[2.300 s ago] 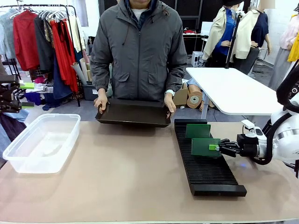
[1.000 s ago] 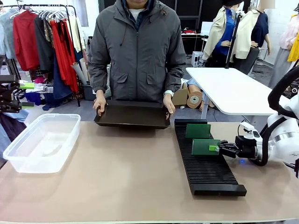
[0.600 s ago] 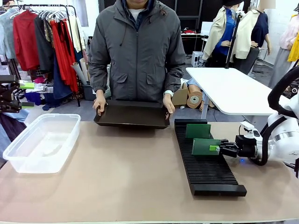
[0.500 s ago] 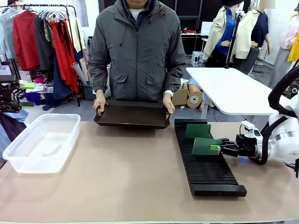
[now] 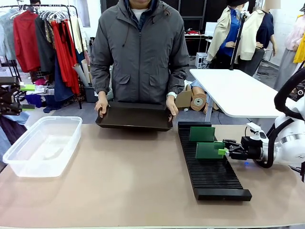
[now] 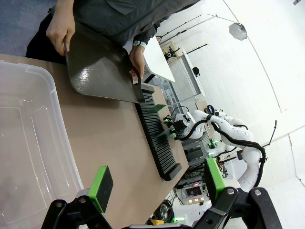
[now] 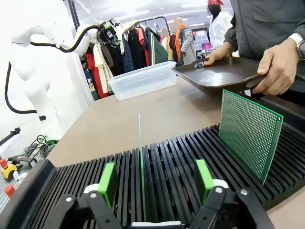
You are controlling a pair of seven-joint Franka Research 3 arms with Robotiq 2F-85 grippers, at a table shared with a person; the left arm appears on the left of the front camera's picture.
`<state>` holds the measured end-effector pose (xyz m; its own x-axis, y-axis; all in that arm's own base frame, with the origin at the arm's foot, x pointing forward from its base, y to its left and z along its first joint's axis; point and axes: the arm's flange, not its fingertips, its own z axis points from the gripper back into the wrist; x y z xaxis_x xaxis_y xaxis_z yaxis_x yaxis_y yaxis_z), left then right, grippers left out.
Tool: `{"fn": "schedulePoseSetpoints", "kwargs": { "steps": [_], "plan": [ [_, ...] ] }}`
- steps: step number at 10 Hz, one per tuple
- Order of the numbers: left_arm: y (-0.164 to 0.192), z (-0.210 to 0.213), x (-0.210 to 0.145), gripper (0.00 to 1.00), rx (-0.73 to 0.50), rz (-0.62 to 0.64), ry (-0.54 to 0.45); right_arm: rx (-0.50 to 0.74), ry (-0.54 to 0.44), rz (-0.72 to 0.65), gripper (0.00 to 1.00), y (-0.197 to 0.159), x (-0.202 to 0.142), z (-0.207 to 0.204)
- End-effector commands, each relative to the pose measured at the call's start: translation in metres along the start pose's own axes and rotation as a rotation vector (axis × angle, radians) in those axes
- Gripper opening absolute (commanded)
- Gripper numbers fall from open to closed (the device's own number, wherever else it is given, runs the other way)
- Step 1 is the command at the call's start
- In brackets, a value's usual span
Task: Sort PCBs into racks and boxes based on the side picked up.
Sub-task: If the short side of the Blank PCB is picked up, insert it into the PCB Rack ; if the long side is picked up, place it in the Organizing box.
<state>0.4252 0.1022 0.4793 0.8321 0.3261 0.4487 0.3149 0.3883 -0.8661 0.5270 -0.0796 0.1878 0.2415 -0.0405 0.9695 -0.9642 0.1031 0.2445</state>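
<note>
Front view. Rack (image 5: 209, 164): long, black, slotted, lying on the table's right half with its long axis running from the person's side toward the robot. Two PCBs stand upright in its far slots: far PCB (image 5: 202, 134) near the rack's far end, near PCB (image 5: 209, 150) a few slots closer. Right gripper (image 5: 226, 151) comes in level from the right, forearm low over the table, fingers pointing along the board's plane at the near PCB's right edge. Box (image 5: 42, 145): clear tub, far left. Tray (image 5: 135, 116): shallow, black, held tilted at the far edge by the person's hands.

Left wrist view. Left gripper (image 6: 157, 183): spread, holding nothing, hanging above the box's wall (image 6: 57, 143) (well apart from the rack, so the right arm is the nearer one).

Right wrist view. Right gripper (image 7: 156, 179): pads spread, one on each side of the near PCB (image 7: 140, 162), which shows edge-on as a thin vertical line seated in a slot; neither pad appears to touch it. The board lies straight ahead between the fingers, so a straight pull back along the fingers should clear it.
</note>
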Motion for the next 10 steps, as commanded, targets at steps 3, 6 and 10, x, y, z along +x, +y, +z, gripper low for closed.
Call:
{"fn": "schedulePoseSetpoints", "kwargs": {
  "steps": [3,6,10],
  "plan": [
    [-0.002,0.001,0.001,1.0,0.001,0.003,0.007,0.009,0.003,-0.015,1.0,-0.004,0.011,-0.003],
    [-0.002,0.001,0.001,1.0,0.001,0.003,0.007,0.003,-0.001,0.0,1.0,0.0,0.001,-0.001],
    [-0.002,0.001,0.001,1.0,0.001,0.003,0.007,0.003,-0.001,0.0,1.0,0.0,0.001,-0.001]
  ]
}}
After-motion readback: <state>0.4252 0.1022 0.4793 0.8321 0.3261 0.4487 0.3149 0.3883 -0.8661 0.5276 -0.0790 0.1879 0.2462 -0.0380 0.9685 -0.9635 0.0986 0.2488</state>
